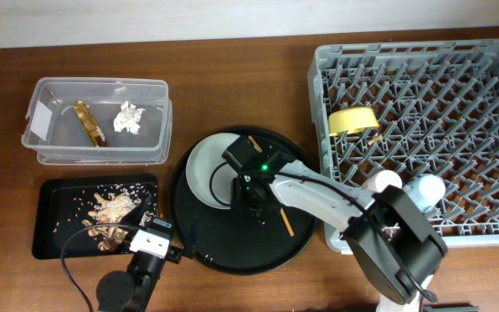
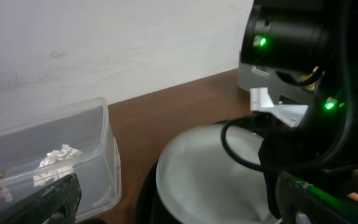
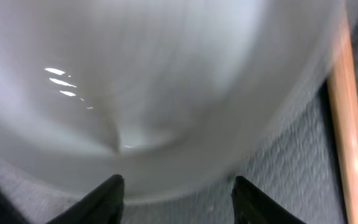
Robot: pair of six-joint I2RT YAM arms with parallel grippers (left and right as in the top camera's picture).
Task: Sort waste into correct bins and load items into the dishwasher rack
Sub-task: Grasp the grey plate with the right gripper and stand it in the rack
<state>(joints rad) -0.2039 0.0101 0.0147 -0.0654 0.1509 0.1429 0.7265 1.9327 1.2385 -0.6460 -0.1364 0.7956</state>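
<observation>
The grey plate (image 1: 202, 169) lies on the large round black tray (image 1: 232, 251), with chopsticks (image 1: 286, 218) beside it. My right gripper (image 1: 248, 192) is half open and closing just above the plate's near rim (image 3: 166, 81), its fingers (image 3: 178, 186) astride the edge, with one chopstick (image 3: 347, 112) to its right. My left gripper (image 1: 156, 227) is open and empty by the round tray's left edge, facing the plate (image 2: 210, 174); its fingers (image 2: 179, 193) are spread wide. The clear tub (image 1: 102, 82) holds the wrapper (image 1: 89, 123) and tissue (image 1: 129, 118). The flat black tray (image 1: 50, 234) holds food scraps (image 1: 111, 217).
The grey rack (image 1: 319, 61) at the right holds the yellow bowl (image 1: 351, 120) and two cups (image 1: 386, 180) near its front left. The right arm (image 1: 336, 199) reaches from the front right over the round tray. The tub (image 2: 104, 155) and tissue (image 2: 58, 155) show in the left wrist view.
</observation>
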